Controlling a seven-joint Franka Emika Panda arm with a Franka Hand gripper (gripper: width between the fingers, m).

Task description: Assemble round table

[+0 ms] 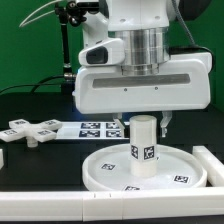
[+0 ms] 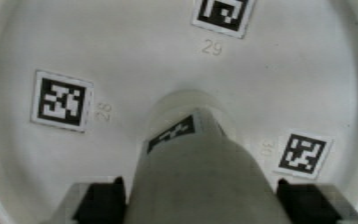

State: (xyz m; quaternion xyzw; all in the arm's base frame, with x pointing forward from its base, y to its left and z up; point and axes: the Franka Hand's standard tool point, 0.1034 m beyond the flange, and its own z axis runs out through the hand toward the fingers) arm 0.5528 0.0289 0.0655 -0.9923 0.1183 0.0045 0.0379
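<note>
The large round disc (image 1: 108,168) lies flat on the black table with its rim up. The short thick cylinder post (image 1: 145,148) stands upright at the disc's middle, its lower end on or just over the disc floor; I cannot tell which. My gripper (image 1: 146,122) comes down from above and is shut on the post's upper part. In the wrist view the post (image 2: 197,150) runs between the two black pads (image 2: 101,200), down to the disc floor (image 2: 131,45) with its square tags. The cross-shaped piece (image 1: 30,130) lies on the table at the exterior view's left.
The marker board (image 1: 95,127) lies flat behind the disc. A long white rail (image 1: 50,206) runs along the front edge, and another white rail (image 1: 212,166) lies at the exterior view's right of the disc. A black stand (image 1: 66,60) rises at the back.
</note>
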